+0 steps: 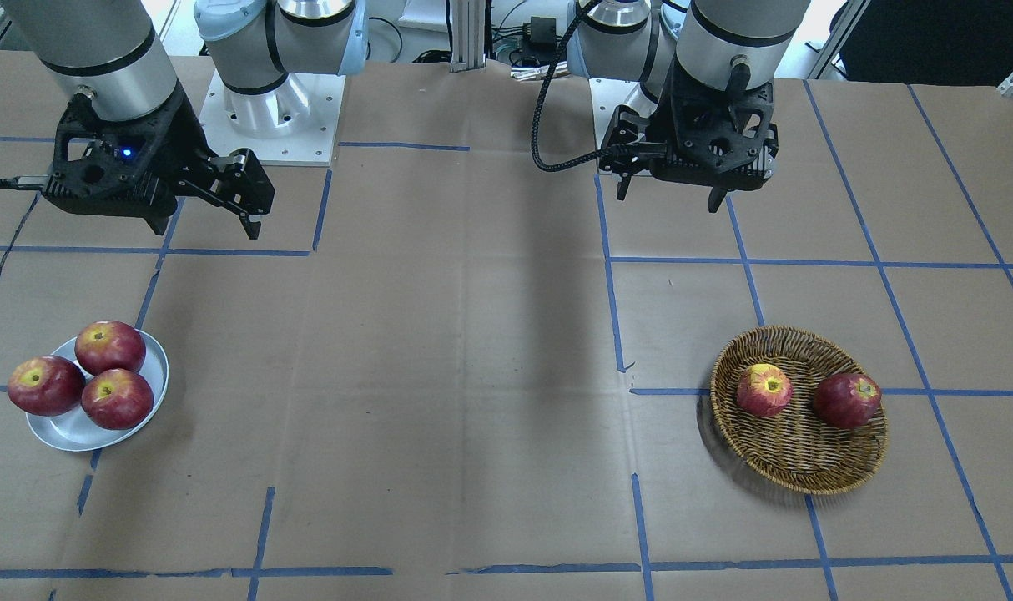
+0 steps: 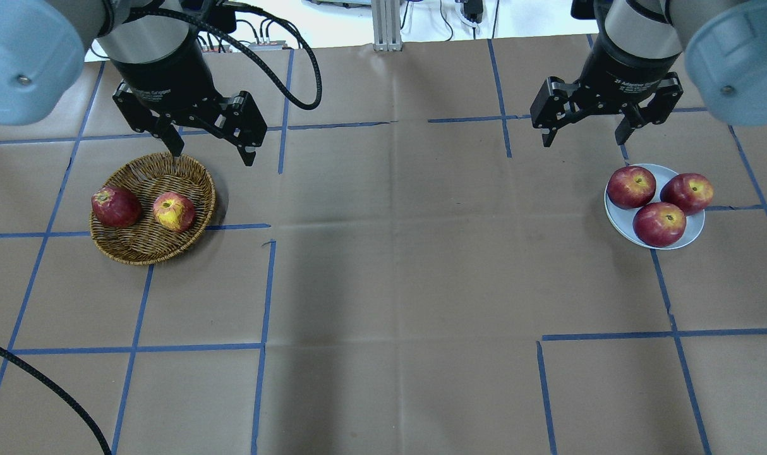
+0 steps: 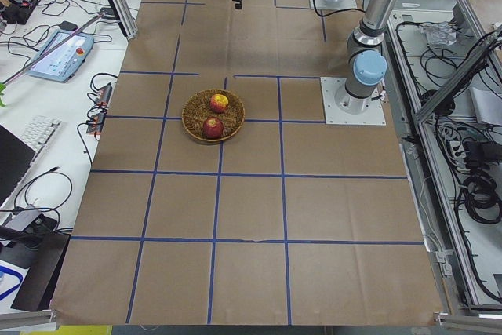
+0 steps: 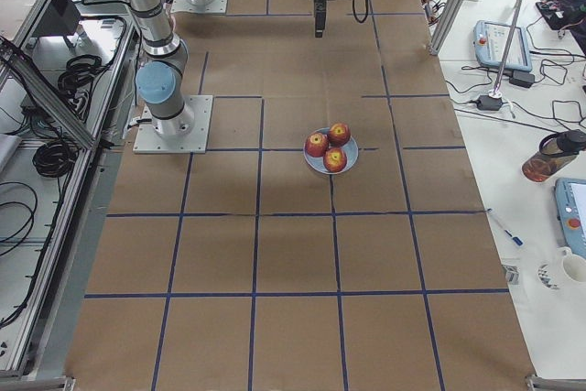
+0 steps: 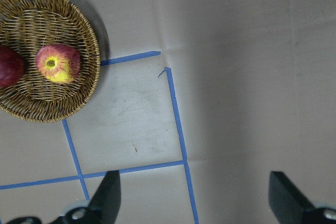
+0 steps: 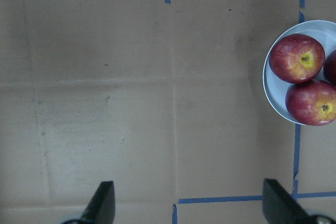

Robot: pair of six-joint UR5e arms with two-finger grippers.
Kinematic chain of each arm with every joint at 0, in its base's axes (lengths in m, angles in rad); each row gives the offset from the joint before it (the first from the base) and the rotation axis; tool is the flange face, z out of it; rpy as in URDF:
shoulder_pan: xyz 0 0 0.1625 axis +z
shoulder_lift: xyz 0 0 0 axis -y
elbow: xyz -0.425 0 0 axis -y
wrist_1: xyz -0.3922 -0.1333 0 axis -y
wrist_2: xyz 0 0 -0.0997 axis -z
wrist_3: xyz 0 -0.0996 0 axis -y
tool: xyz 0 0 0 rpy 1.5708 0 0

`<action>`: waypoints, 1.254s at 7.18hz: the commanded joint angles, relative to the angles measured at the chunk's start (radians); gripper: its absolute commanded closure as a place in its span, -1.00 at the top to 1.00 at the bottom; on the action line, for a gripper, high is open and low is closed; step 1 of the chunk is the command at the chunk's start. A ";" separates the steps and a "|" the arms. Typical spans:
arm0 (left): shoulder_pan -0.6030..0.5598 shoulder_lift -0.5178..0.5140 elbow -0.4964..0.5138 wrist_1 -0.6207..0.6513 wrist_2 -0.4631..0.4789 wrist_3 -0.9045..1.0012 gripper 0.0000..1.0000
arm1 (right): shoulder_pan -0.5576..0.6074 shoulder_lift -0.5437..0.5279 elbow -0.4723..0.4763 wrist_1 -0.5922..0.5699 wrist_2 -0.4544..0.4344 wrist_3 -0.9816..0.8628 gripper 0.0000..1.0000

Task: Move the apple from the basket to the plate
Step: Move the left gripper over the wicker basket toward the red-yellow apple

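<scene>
Both arms hang wrist-down over the tabletop (image 2: 390,284). At the upper left of the overhead view, the left claw (image 2: 213,155) is spread wide by the basket's (image 2: 137,256) upper rim. At the upper right, the right claw (image 2: 583,141) gapes near the plate (image 2: 616,218). The apple (image 2: 174,212) sits in the basket's right half, stem dimple up and axis roughly upright.

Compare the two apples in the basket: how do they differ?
Colour: the streaked apple is lighter red with a wide yellow patch round its stem; the dark apple is almost uniformly deep red. Place: the streaked apple lies near the middle of the basket; the dark apple sits by its rim. Pose: the streaked apple's dimple faces up; the dark apple's tilts outward. Both are similar in size and lie apart.
</scene>
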 commanded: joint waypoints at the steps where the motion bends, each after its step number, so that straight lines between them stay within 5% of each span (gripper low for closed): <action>1: 0.000 0.000 0.000 0.000 0.000 0.000 0.98 | 0.000 0.000 0.000 0.000 -0.001 0.000 1.00; 9: -0.003 -0.001 0.012 0.002 0.003 -0.004 0.98 | -0.035 0.000 0.002 0.002 -0.001 -0.031 1.00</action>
